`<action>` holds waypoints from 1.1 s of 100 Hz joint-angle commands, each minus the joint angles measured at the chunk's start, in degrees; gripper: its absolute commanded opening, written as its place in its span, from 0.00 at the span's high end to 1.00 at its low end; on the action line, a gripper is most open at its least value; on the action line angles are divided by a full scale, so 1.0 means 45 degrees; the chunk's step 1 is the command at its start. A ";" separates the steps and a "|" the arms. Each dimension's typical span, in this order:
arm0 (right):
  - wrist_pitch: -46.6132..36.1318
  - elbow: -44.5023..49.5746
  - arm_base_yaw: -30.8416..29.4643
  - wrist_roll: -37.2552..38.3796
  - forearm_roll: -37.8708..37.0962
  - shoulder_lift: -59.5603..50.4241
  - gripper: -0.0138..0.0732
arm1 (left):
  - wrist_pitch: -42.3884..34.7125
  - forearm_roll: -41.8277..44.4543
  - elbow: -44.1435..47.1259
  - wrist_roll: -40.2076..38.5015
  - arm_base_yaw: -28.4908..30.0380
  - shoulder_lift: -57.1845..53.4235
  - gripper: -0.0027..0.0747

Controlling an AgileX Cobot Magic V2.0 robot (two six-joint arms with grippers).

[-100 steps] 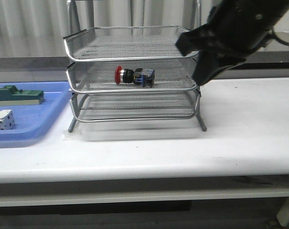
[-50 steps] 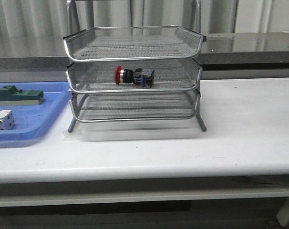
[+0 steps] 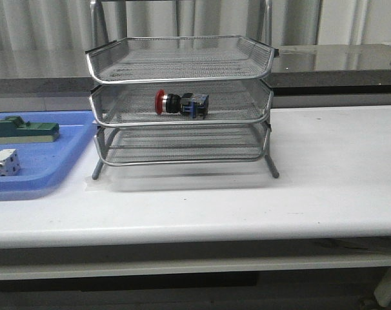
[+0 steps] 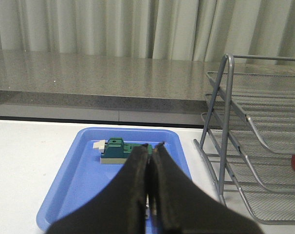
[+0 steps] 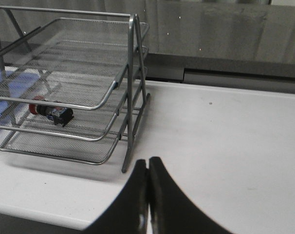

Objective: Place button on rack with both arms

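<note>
Taking the rack (image 3: 179, 103) as our landmark and starting to its left, we see the blue tray (image 3: 53, 165) with the green block (image 3: 24, 129) and the white block (image 3: 3, 161) lying in it, both untouched. Our left gripper (image 4: 150, 168) hangs over that tray, well clear of the rack, with its fingers pressed together on nothing.

In the rack itself the button (image 3: 181, 103) lies on its side on the middle tier, red head toward the tray side, blue block toward the other. It sits in the same spot as a second ago, so it has settled.

What has changed is to the rack's right: a second ago our right arm filled the upper right corner of the front view, close to the top tier; half a second ago it was already gone, and now the front view shows no arm at all. Our right gripper (image 5: 147, 195) is closed and empty, hanging over bare table (image 3: 337, 168) well to the rack's right.

We judge from this that the placing is done: button resting on the rack, both arms drawn back, nothing left to carry.
</note>
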 commanded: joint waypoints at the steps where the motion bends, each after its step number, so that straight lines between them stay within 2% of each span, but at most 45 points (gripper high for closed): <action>1: -0.0728 -0.0157 -0.0116 -0.0006 -0.0014 -0.0733 0.91 | -0.0922 -0.0010 -0.0356 -0.0113 0.0074 0.0050 0.99; 17: -0.0036 -0.0146 -0.0116 -0.0006 -0.0014 -0.1379 0.91 | -0.0922 -0.0010 -0.0356 -0.0113 0.0074 0.0050 0.99; 101: -0.0009 -0.0146 -0.0116 -0.0006 -0.0014 -0.1371 0.91 | -0.0922 -0.0010 -0.0356 -0.0113 0.0074 0.0050 0.99; 110: -0.0010 -0.0092 -0.0116 0.0184 -0.0420 -0.1532 0.91 | -0.0922 -0.0010 -0.0356 -0.0113 0.0074 0.0050 0.99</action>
